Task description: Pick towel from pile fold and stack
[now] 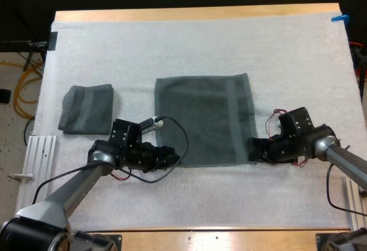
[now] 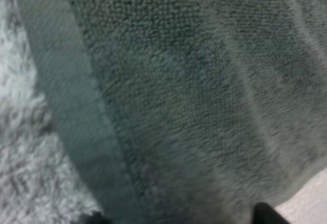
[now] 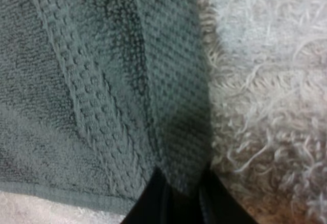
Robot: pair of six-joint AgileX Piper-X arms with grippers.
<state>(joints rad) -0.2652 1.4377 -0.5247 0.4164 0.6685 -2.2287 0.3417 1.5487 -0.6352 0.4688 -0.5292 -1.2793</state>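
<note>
A dark grey-green towel lies spread flat in the middle of the white mat. A second towel lies folded at the left. My left gripper is at the flat towel's near left corner. In the left wrist view its fingertips stand wide apart, open, with the towel lying between them. My right gripper is at the near right corner. There its fingers press on the towel's edge from both sides.
A ribbed metal rail lies at the mat's left edge near the front, beside my left arm. Bare mat stretches behind the towels and along the front edge.
</note>
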